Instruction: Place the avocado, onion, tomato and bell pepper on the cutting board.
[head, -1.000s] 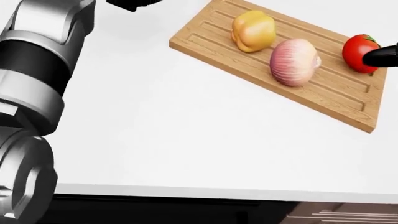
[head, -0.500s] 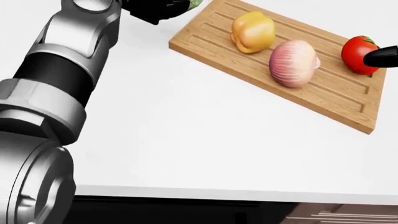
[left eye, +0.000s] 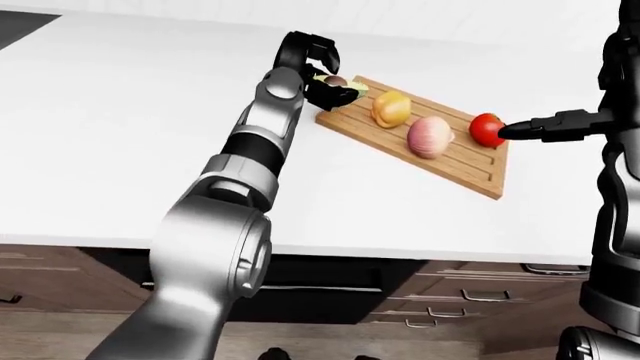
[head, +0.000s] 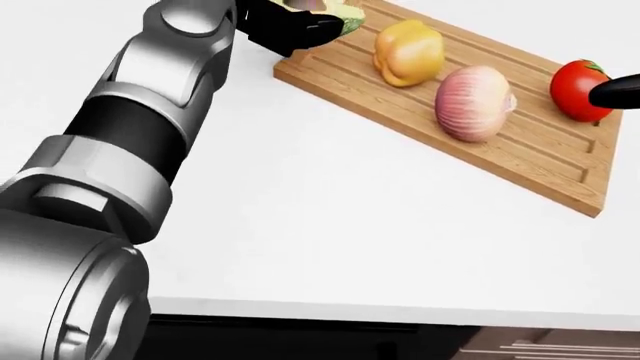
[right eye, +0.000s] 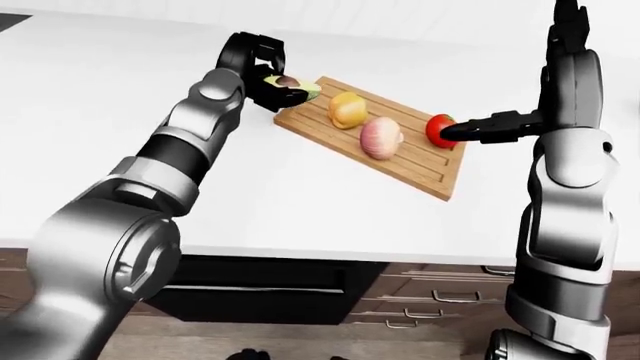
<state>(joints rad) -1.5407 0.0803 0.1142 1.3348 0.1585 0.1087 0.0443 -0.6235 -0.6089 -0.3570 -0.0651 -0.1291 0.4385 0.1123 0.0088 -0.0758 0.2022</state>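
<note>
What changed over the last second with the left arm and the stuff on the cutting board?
In the head view the left hand swung rightward, carrying the halved avocado to the top-left corner of the cutting board; it is not released. The bell pepper, onion and tomato stayed put, and the right hand stayed at the tomato.

halved avocado (right eye: 296, 86) over cutting board (right eye: 420, 166) corner

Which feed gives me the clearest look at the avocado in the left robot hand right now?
The right-eye view: the avocado shows cut face and pit, held by the left robot hand at the cutting board corner. Left-eye is similar, more covered; head view crops it at the top edge.
</note>
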